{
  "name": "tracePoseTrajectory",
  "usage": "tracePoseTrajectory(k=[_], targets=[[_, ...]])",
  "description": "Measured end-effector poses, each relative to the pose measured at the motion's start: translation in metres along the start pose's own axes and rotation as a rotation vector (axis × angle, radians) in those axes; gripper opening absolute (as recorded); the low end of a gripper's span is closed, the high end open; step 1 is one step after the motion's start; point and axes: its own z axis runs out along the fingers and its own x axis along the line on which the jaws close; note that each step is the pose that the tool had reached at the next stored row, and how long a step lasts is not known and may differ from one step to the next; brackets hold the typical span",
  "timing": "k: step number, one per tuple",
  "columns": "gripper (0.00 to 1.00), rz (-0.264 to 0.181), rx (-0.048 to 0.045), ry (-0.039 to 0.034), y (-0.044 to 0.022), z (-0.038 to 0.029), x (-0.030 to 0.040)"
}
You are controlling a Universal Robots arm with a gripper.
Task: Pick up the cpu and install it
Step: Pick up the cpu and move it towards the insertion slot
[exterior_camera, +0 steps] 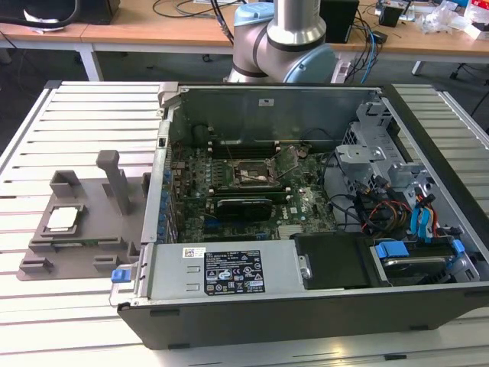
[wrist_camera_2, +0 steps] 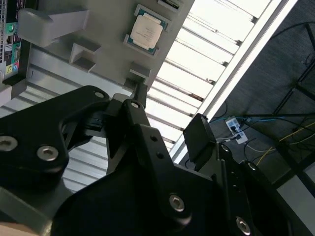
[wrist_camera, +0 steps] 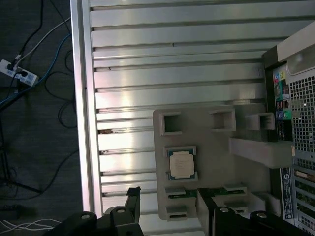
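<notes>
Exterior view high, angled down on computer case [exterior_camera: 306,191]; all three views share tray [exterior_camera: 95,223] [wrist_camera: 211,147], cpu [exterior_camera: 63,218] [wrist_camera: 181,163].

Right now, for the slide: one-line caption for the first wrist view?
Open jaws hover over the gray tray; the cpu lies in its recess, not yet grasped.

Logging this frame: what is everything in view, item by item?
cpu: one, silvery top with green rim, lying in the tray, untouched.
tray: one, gray, on the table at the exterior view's left, beside the case.
computer case: one, black and silver, lid off.
socket: one, black frame, inside the case.
table: one, silver, slatted.
desk: one, wooden, behind the table.
arm: one, silver and light blue, behind the case.
tool: one, black, open, empty, near the tray's edge.
</notes>
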Motion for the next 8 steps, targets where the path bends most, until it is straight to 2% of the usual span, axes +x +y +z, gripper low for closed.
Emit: tracePoseTrajectory(k=[3,8], targets=[[0.57,0.000,-0.0001,-0.0001,0.0000,0.0004,-0.0001],[0.57,0.000,0.0000,0.0000,-0.0001,0.0054,0.0001]])
